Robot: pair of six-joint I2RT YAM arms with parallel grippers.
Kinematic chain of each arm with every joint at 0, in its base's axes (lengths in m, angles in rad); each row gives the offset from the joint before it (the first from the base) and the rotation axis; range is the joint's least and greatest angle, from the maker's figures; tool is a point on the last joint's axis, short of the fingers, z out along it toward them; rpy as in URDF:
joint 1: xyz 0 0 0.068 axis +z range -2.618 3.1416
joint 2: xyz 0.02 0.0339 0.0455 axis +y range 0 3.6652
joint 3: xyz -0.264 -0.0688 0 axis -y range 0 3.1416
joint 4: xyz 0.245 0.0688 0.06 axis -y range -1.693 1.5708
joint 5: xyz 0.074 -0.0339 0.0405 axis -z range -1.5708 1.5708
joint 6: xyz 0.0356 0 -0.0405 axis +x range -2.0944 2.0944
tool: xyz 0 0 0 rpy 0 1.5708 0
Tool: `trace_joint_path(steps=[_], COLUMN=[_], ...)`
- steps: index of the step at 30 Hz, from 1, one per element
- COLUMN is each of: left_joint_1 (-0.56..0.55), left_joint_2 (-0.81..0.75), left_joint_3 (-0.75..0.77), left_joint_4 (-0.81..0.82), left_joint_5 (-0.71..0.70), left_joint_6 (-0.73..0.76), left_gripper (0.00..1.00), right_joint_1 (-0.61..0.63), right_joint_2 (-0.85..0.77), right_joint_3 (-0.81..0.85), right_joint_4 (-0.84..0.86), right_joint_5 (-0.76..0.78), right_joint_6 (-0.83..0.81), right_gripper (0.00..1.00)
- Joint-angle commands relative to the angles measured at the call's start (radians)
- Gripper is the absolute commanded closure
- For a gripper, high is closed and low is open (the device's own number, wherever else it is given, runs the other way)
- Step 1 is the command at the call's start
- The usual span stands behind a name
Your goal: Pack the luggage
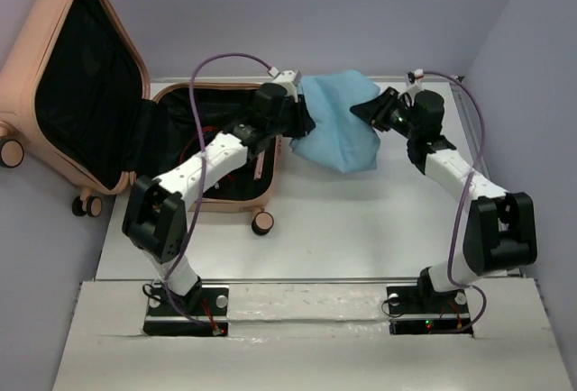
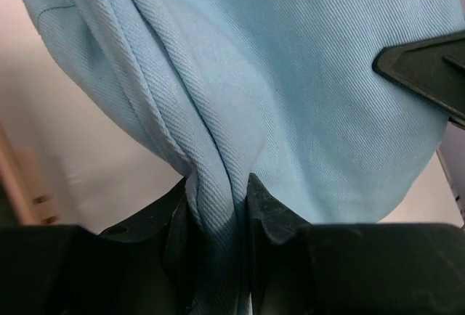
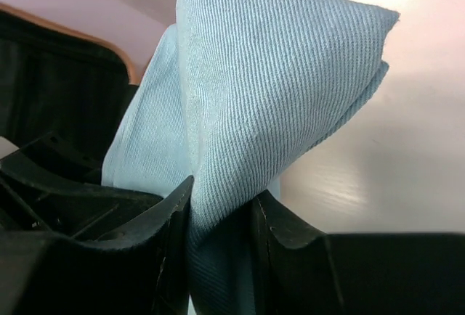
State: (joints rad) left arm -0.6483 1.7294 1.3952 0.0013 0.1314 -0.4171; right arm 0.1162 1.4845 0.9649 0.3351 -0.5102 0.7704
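The luggage (image 1: 54, 67) is a peach-pink suitcase lying open at the left, lid tilted up, black lining showing in the lower half (image 1: 194, 116). A light blue cloth (image 1: 338, 125) hangs lifted between both grippers, just right of the suitcase. My left gripper (image 1: 302, 121) is shut on the cloth's left edge; the wrist view shows a twisted fold (image 2: 218, 206) pinched between its fingers. My right gripper (image 1: 370, 110) is shut on the cloth's right edge, with a bunched fold (image 3: 225, 206) between its fingers. The right gripper's tip also shows in the left wrist view (image 2: 425, 68).
The white table (image 1: 361, 220) extends in front of the cloth. Grey walls close in at the back and right. Suitcase caster wheels (image 1: 262, 222) stick out at its near corner. The suitcase edge and black lining (image 3: 58, 90) show behind the cloth in the right wrist view.
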Motion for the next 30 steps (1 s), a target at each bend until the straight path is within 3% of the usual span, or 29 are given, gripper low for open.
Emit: trace_joint_path(steps=[1, 9, 13, 17, 18, 20, 22, 23, 24, 25, 26, 30], left_joint_1=[0.143, 0.470, 0.634, 0.800, 0.808, 0.817, 0.832, 0.837, 0.837, 0.835, 0.837, 0.825], left_joint_2=[-0.191, -0.425, -0.465, -0.498, -0.496, -0.485, -0.465, -0.459, -0.461, -0.468, -0.478, -0.556], left_joint_3=[0.054, -0.123, -0.205, -0.339, -0.357, -0.383, -0.383, -0.365, -0.358, -0.357, -0.351, -0.306], left_joint_4=[0.008, -0.107, -0.141, -0.113, -0.101, -0.103, -0.121, -0.133, -0.147, -0.146, -0.146, -0.173], left_joint_5=[-0.004, 0.013, 0.019, -0.016, -0.042, -0.161, -0.190, -0.211, -0.213, -0.196, -0.182, -0.142], left_joint_6=[0.009, 0.037, 0.066, 0.072, 0.072, 0.072, 0.078, 0.078, 0.078, 0.078, 0.075, 0.064], left_gripper=[0.94, 0.94, 0.94, 0.94, 0.94, 0.94, 0.67, 0.53, 0.22, 0.04, 0.01, 0.01], right_joint_1=[0.134, 0.309, 0.402, 0.480, 0.481, 0.493, 0.502, 0.502, 0.502, 0.502, 0.502, 0.502], right_joint_2=[0.054, 0.345, 0.551, 0.817, 0.847, 0.888, 0.931, 0.939, 0.933, 0.924, 0.912, 0.852], right_joint_3=[0.175, 0.483, 0.694, 1.020, 1.060, 1.110, 1.178, 1.198, 1.207, 1.203, 1.200, 1.212], right_joint_4=[0.019, 0.001, -0.027, -0.146, -0.197, -0.228, -0.309, -0.332, -0.381, -0.389, -0.396, -0.470], right_joint_5=[-0.013, -0.039, -0.063, -0.108, -0.100, -0.084, -0.085, -0.080, -0.067, -0.059, -0.048, 0.008], right_joint_6=[0.004, 0.046, 0.070, 0.047, 0.038, 0.003, -0.020, -0.049, -0.062, -0.086, -0.100, -0.178], right_gripper=[0.93, 0.93, 0.93, 0.93, 0.91, 0.70, 0.47, 0.27, 0.12, 0.08, 0.03, 0.00])
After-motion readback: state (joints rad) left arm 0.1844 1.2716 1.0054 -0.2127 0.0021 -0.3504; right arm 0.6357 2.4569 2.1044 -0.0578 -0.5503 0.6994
